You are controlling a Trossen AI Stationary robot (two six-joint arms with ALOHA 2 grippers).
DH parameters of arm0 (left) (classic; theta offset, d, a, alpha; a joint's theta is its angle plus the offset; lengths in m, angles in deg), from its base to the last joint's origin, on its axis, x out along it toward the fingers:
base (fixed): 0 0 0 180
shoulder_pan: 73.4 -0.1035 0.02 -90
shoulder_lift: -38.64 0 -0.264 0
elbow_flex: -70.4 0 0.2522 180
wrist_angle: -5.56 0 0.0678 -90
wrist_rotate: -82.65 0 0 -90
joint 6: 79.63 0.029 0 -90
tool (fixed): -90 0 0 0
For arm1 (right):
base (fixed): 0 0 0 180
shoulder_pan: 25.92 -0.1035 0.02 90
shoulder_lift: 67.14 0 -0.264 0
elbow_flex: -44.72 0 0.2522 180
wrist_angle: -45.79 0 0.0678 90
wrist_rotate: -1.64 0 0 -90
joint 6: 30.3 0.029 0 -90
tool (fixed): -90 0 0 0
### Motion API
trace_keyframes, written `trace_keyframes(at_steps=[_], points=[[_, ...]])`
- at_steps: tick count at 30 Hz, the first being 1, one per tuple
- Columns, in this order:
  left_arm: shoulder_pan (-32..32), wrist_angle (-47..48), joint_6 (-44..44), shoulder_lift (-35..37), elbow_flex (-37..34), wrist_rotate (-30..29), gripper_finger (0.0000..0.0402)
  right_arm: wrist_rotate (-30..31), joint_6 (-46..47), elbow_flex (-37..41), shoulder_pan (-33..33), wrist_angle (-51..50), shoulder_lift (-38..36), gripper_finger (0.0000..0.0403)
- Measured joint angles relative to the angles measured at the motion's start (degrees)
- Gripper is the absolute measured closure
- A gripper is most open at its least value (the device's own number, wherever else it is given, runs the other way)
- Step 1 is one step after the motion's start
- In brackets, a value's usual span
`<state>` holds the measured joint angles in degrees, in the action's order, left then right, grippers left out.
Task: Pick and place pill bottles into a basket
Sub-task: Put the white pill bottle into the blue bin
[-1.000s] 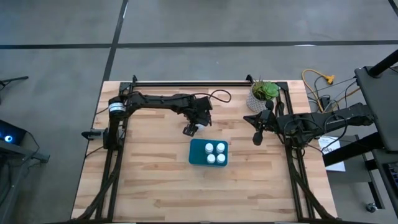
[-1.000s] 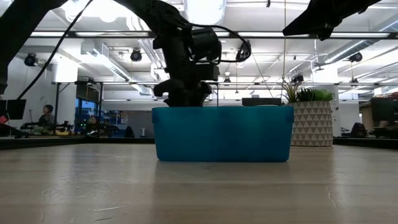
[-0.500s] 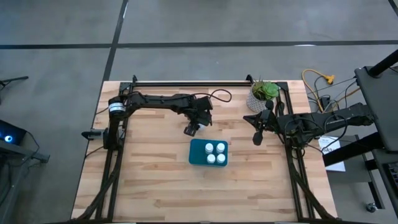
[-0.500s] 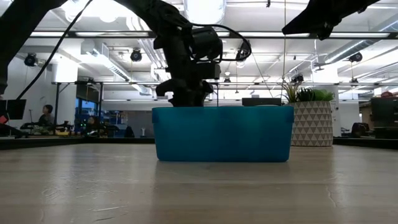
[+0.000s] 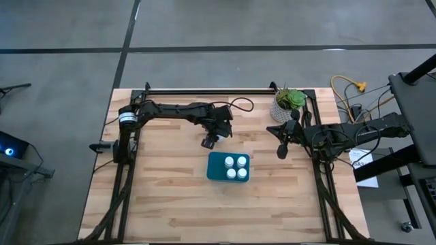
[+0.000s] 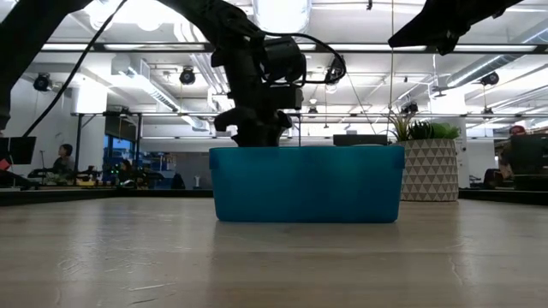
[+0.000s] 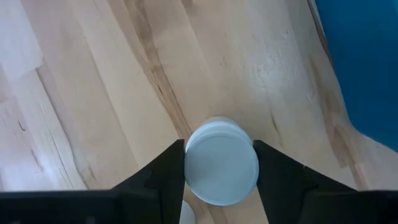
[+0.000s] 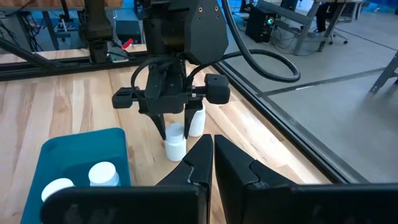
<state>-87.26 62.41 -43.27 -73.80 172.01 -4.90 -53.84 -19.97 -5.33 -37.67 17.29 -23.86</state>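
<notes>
The left gripper (image 5: 210, 141) is standing over the tabletop (image 5: 163, 197) just beyond the far left corner of the basket (image 5: 228, 167), its fingers (image 7: 163, 173) pressing on either side of a pill bottle (image 7: 221, 161). The right wrist view shows this bottle (image 8: 175, 142) upright on the wood, with a second bottle (image 8: 196, 121) just beside it on the far side. Four capped bottles (image 5: 235, 167) are already sitting in the right part of the basket, leaving the left part bare.

The main risk is probably the neighbouring bottle: it is standing so close that a sideways drift during the lift could knock it over and send it rolling across the tabletop. The grip itself looks centred on the cap, yet a smooth, round bottle could slip or tilt if the hold is light. On the way over, a low carry could catch the basket's wall and shove the basket or jolt the bottles inside.

The right gripper (image 5: 281, 151) is waiting at the right side near the plant pot (image 5: 286, 105), its fingers (image 8: 191, 169) closed together and holding nothing.
</notes>
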Motion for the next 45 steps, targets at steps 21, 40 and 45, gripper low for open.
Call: trace_keyframes(at_steps=[21,40,45], points=[[3.9,4.5,-3.2,6.3,0.6,-3.1,0.0255,0.0,-0.2,0.0,0.0,0.0,0.0,0.0394],[12.5,8.7,-9.1,10.7,0.6,-4.0,0.0255,0.0,0.0,0.0,0.0,0.1,0.1,0.0394],[14.5,8.6,-10.3,10.7,0.6,-4.5,0.0255,0.0,0.0,0.0,0.0,0.1,0.1,0.0394]])
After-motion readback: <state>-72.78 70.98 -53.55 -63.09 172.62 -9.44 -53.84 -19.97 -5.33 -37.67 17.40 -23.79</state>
